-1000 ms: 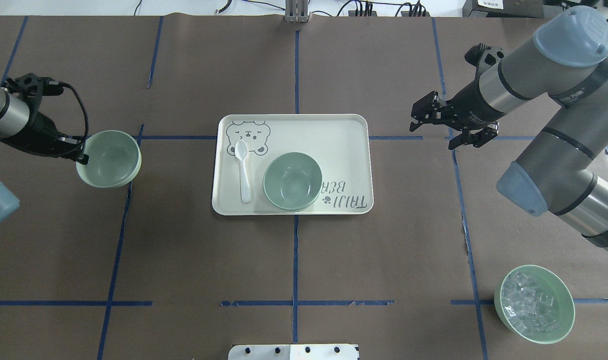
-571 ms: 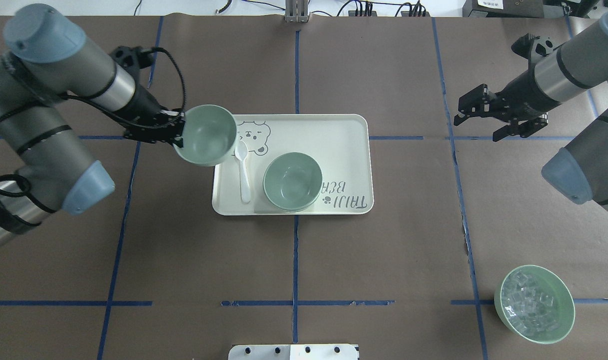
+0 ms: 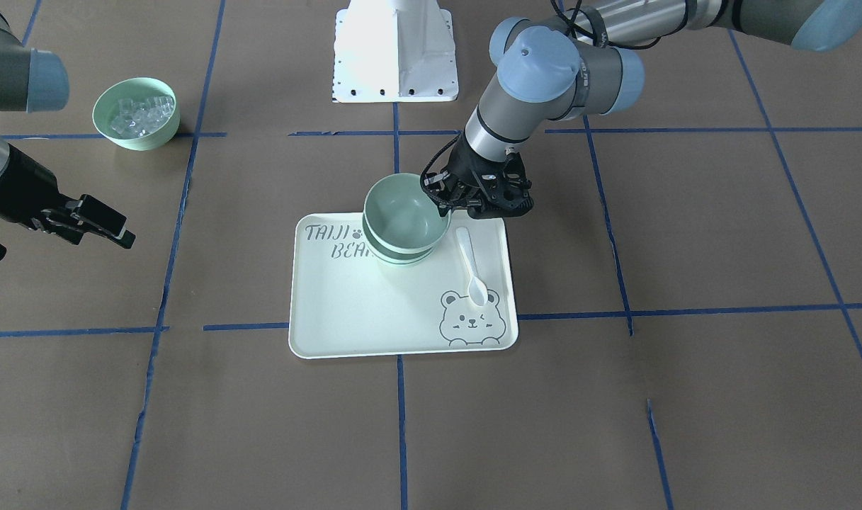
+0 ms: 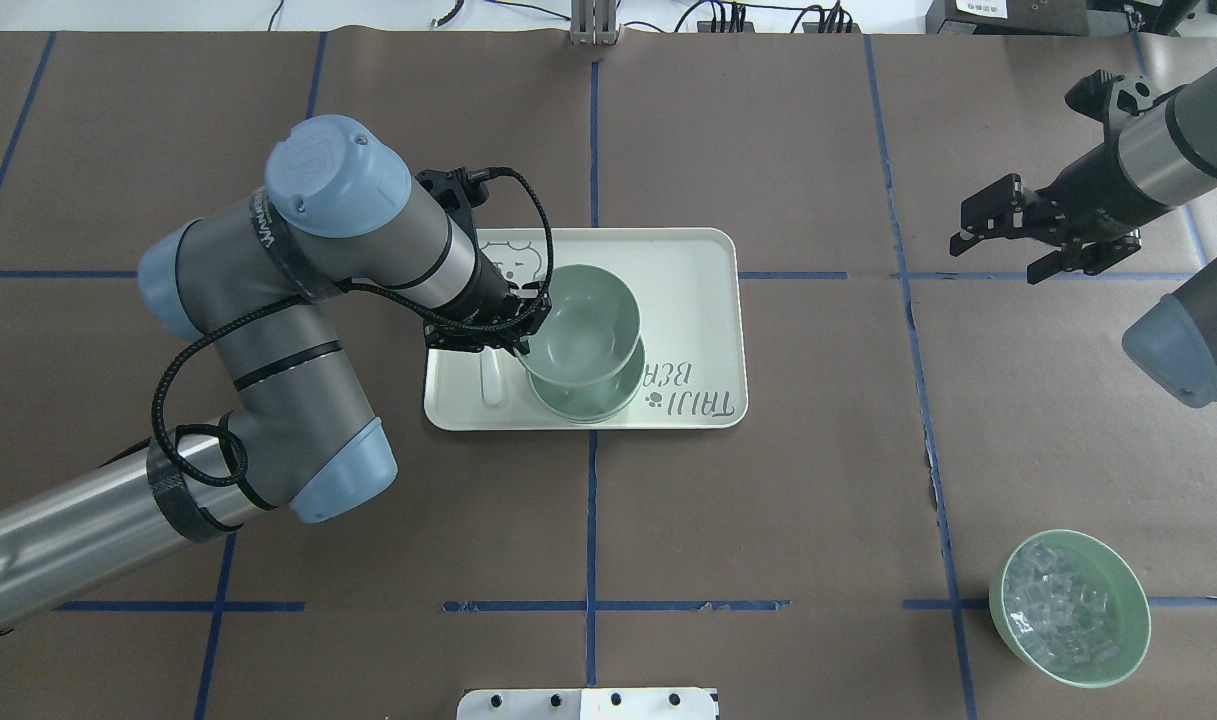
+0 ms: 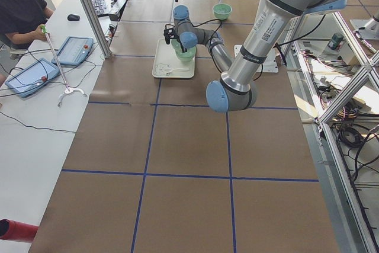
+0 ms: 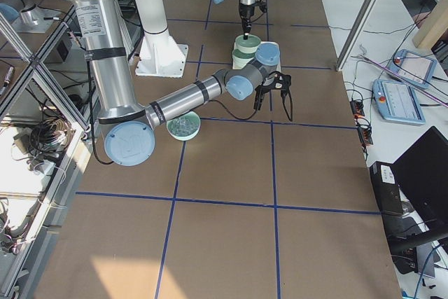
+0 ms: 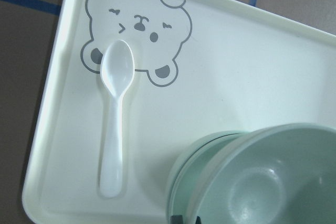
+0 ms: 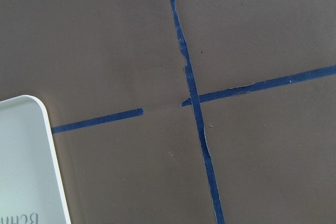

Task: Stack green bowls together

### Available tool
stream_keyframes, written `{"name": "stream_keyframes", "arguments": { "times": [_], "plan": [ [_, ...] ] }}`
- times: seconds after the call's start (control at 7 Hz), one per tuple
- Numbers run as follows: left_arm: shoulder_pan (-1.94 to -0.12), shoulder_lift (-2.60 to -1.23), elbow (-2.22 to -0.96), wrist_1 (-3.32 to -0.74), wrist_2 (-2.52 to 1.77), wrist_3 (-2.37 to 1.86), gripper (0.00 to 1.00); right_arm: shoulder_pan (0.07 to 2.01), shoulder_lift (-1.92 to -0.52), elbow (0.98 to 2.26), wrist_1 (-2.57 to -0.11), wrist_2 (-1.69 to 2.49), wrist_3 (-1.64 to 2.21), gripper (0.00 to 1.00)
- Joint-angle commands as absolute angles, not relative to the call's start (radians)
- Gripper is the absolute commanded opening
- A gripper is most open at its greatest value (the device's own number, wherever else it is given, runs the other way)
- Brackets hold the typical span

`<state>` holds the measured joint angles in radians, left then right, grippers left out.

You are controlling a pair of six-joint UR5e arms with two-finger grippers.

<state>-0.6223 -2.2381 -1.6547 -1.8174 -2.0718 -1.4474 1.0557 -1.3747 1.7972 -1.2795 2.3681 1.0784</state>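
My left gripper (image 4: pixel 521 328) is shut on the rim of one pale green bowl (image 4: pixel 583 318) and holds it just above the stacked green bowls (image 4: pixel 590 400) on the bear-print tray (image 4: pixel 688 285). The held bowl sits a little off-centre from the stack. From the front, the held bowl (image 3: pixel 404 207) covers most of the stack (image 3: pixel 401 256), with my left gripper (image 3: pixel 446 202) at its rim. The left wrist view shows the held bowl (image 7: pixel 273 182) over the stack's rim (image 7: pixel 191 163). My right gripper (image 4: pixel 996 258) is open and empty, far right of the tray.
A white spoon (image 3: pixel 471 270) lies on the tray (image 3: pixel 374 312) beside the stack, near the bear print. A green bowl of clear cubes (image 4: pixel 1068 608) stands at the table's near right corner. The white robot base (image 3: pixel 394 49) is at the table's edge.
My left arm carried the bowl from the table's left side to over the stack on the tray. My right arm drew back to the right, still open.
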Motion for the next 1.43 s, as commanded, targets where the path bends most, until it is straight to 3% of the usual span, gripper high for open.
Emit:
{"name": "stream_keyframes", "arguments": {
  "times": [0.0,0.14,0.29,0.43,0.86,1.29],
  "plan": [
    [-0.615,-2.241,-1.645,-1.818,-2.063,-1.450,0.00,1.057,-1.377,1.799,-1.279,2.368,1.077,1.00],
    [-0.614,-2.241,-1.644,-1.819,-2.063,-1.447,0.00,1.055,-1.378,1.799,-1.279,2.368,1.077,1.00],
    [-0.609,-2.241,-1.644,-1.819,-2.063,-1.445,0.38,1.057,-1.378,1.799,-1.279,2.368,1.077,1.00],
    [-0.601,-2.246,-1.649,-1.819,-2.033,-1.440,0.99,1.057,-1.378,1.799,-1.279,2.370,1.077,1.00],
    [-0.601,-2.218,-1.708,-1.816,-1.994,-1.407,1.00,1.078,-1.381,1.802,-1.279,2.397,1.077,1.00],
    [-0.827,-1.955,-1.903,-1.813,-2.079,-0.990,1.00,1.234,-1.401,1.700,-1.322,2.410,0.741,1.00]
  ]
}}
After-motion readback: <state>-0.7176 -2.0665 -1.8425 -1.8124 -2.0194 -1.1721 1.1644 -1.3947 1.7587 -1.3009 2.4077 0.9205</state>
